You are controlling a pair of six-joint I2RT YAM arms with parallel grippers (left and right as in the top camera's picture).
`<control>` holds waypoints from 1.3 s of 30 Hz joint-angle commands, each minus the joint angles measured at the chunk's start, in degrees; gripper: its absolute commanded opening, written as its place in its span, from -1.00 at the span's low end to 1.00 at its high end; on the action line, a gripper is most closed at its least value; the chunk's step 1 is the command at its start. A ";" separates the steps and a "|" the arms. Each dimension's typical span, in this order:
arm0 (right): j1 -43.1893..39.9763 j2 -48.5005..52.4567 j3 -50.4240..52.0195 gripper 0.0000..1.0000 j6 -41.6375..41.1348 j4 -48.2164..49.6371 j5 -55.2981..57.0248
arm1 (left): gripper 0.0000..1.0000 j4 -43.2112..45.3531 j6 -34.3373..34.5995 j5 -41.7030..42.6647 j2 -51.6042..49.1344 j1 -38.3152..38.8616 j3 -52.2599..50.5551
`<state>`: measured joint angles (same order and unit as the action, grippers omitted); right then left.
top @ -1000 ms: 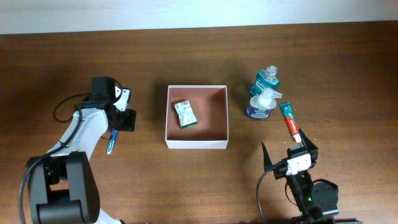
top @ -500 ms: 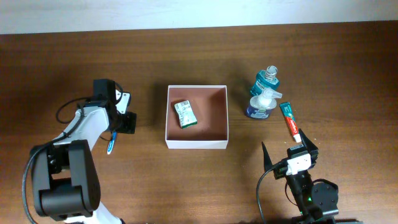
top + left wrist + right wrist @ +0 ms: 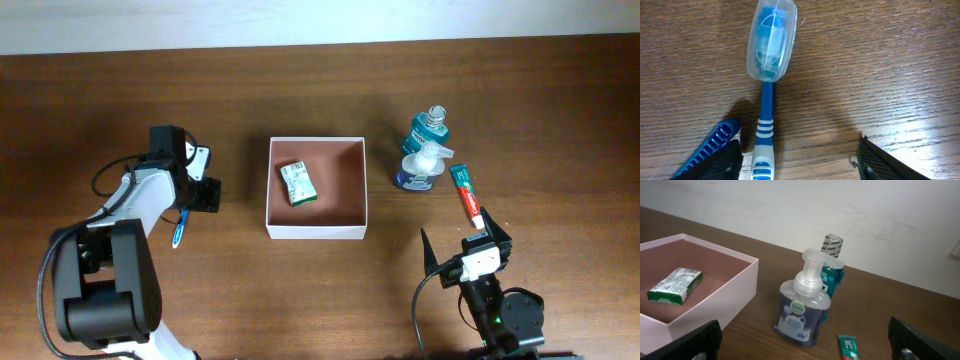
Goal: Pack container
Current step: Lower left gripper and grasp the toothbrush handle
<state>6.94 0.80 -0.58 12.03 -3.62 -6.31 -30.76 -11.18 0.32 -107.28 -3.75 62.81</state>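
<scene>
The container (image 3: 318, 229) is a square white-walled box with a reddish-brown floor at the table's middle; a small green soap packet (image 3: 297, 183) lies in it. My left gripper (image 3: 199, 192) is open, low over a blue toothbrush (image 3: 765, 115) with a clear head cap (image 3: 772, 40); the handle lies between the fingers, near the left one. A blue razor (image 3: 707, 147) lies beside it. My right gripper (image 3: 462, 246) is open and empty at the front right, facing a pump soap bottle (image 3: 802, 305), a teal bottle (image 3: 832, 270) and a toothpaste tube (image 3: 847, 347).
The pump bottle (image 3: 418, 168) and the teal mouthwash bottle (image 3: 430, 128) stand right of the container. The toothpaste tube (image 3: 465, 194) lies just ahead of my right gripper. The container wall (image 3: 715, 305) shows at the left of the right wrist view.
My left arm has shifted slightly and settled over the toothbrush. The right arm and the objects have not moved.
</scene>
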 commanded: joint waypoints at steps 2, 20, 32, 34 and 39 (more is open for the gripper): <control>-0.33 -0.55 0.26 0.97 -0.02 -0.26 -0.11 | 0.29 -0.42 -0.92 0.07 -2.60 -0.28 -0.13; -0.33 -0.55 0.26 0.97 -0.02 -0.26 -0.13 | 0.09 -3.41 -0.07 11.91 -2.58 -0.28 -0.11; -0.33 -0.55 0.26 0.97 -0.02 -0.26 -0.11 | -0.07 -8.35 -0.07 11.63 -2.58 -0.28 -0.13; -0.33 -0.55 0.26 0.97 -0.02 -0.24 -0.11 | -0.13 -8.50 -0.07 9.60 -2.60 -0.28 -0.13; -0.33 -0.55 0.26 0.97 -0.02 -0.24 -0.11 | -0.20 -8.55 -0.04 6.08 -2.60 -0.28 -0.13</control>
<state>6.94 0.80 -0.58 12.03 -3.60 -6.31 -38.33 -11.33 9.63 -107.44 -3.88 63.94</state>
